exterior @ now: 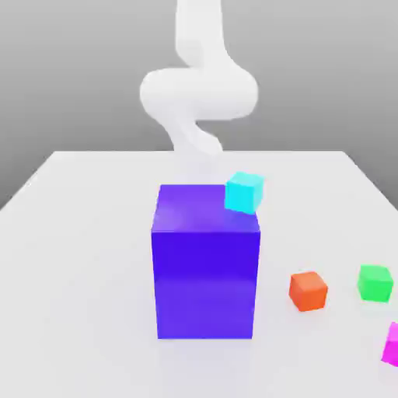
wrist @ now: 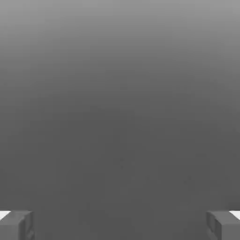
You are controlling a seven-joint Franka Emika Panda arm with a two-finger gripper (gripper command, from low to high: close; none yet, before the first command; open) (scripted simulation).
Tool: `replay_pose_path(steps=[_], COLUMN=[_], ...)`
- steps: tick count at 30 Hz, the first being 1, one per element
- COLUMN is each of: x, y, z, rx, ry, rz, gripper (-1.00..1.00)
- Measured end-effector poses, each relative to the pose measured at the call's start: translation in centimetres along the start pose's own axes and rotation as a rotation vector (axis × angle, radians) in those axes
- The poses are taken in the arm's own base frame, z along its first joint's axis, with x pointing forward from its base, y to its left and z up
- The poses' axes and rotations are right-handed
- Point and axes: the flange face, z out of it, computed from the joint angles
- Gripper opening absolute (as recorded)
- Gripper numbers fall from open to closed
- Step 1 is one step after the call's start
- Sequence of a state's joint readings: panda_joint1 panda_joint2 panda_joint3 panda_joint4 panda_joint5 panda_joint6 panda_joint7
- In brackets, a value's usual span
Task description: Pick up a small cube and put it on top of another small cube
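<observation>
I see cyan cube (exterior: 244,193) at blue block's (exterior: 206,272) upper edge, exterior view's right, askew, equal-sided, no long axis. Lies outside gap between spread fingers (wrist: 18,227). Orange (exterior: 308,291), green (exterior: 375,284), magenta cubes (exterior: 392,345) sit beyond, on table (exterior: 85,311).

From my station: one large block (exterior: 206,272), exterior view's left of three small cubes (exterior: 308,291); one further cube (exterior: 244,193) at its top right edge.

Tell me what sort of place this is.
Probably a simulated test scene: a bare white table, a plain grey backdrop, and flat-coloured cubes around a blue block.
</observation>
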State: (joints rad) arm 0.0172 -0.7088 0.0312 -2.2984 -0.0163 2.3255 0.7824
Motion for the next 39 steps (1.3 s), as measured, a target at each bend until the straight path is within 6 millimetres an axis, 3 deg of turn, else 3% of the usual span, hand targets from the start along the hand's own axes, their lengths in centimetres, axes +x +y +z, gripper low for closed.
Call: replay_pose_path(steps=[5, 10, 16, 19, 24, 29, 33, 34, 39], x=[-3.7, -9.1, -17.6, -23.1, -31.5, -40.8, -45.0, -45.7, -45.7], y=[-3.4, -5.8, -7.1, -7.4, -6.1, -3.7, -1.3, -0.6, -0.6], z=[8.8, 17.0, 25.7, 29.2, 34.5, 38.1, 41.9, 42.9, 42.9], rx=[-0.076, -0.131, -0.174, -0.18, -0.192, -0.185, -0.181, -0.181, -0.182], ry=[-0.102, -0.211, -0.353, -0.433, -0.565, -0.709, -0.741, -0.742, -0.743], rz=[-0.156, -0.313, -0.504, -0.612, -0.756, -0.899, -0.927, -0.929, -0.929], gripper=[0.0, 0.0, 0.0, 0.0, 0.0, 0.0, 0.0, -1.0, -1.0])
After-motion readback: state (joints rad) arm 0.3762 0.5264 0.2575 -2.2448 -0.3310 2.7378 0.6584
